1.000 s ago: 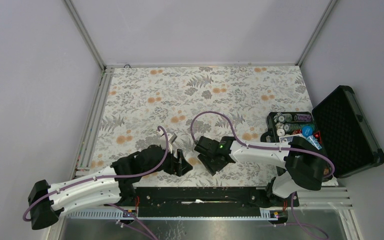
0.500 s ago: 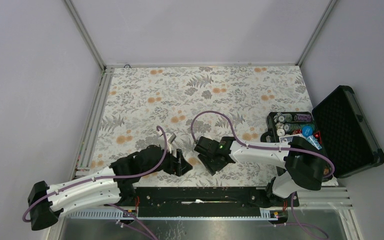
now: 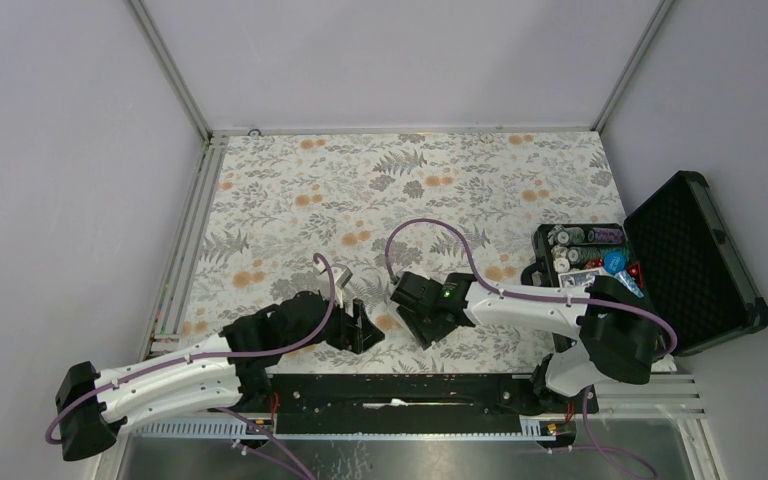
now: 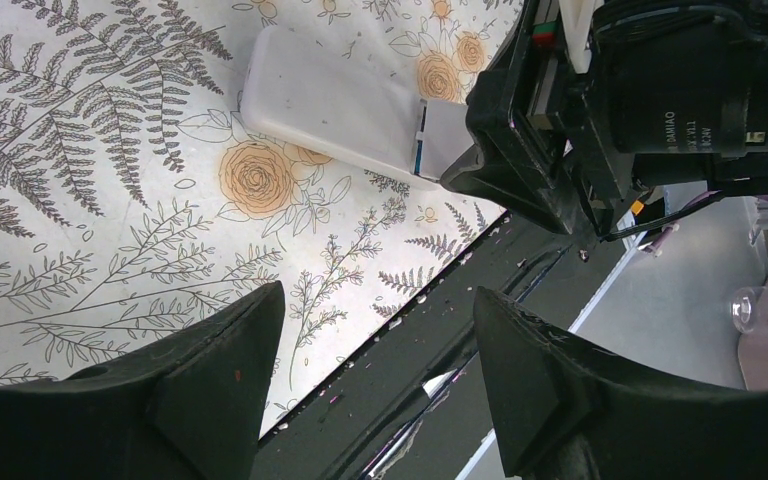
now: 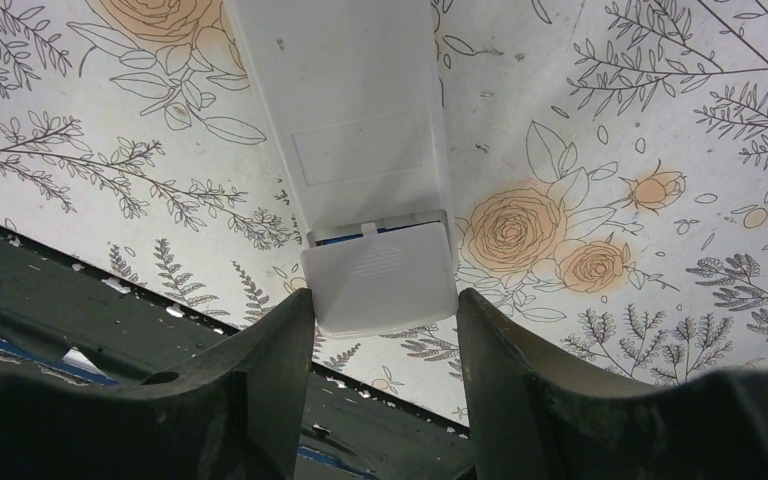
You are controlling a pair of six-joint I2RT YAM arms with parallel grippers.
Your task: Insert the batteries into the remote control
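closing the battery bay is judged to be the step in hand. the remote control [image 5: 350,100] lies back-up on the counter [image 3: 410,190], close to its near edge, between the two arms. the battery cover [image 5: 380,280] sits at the end of the remote nearest that edge. it is slid part-way out, leaving a narrow gap. a thin blue strip in that gap is taken to be the batteries [image 5: 355,238], already seated in the bay; the rest of them is hidden.

right pincer [image 5: 382,325]: the fingers lie against both side edges of the cover and appear to pinch it. gripping by the sides leaves the cover flat and free to slide along the body until the gap closes.

left pincer [image 4: 375,320]: spread, holding nothing, hovering low over the near edge of the counter, left of the remote and apart from it. from there it is well placed to brace the body.

caution: the body rests loose on the counter, so a push on the cover may drive the whole remote instead of seating the latch. an open case [image 3: 695,260] stands well apart at the right.
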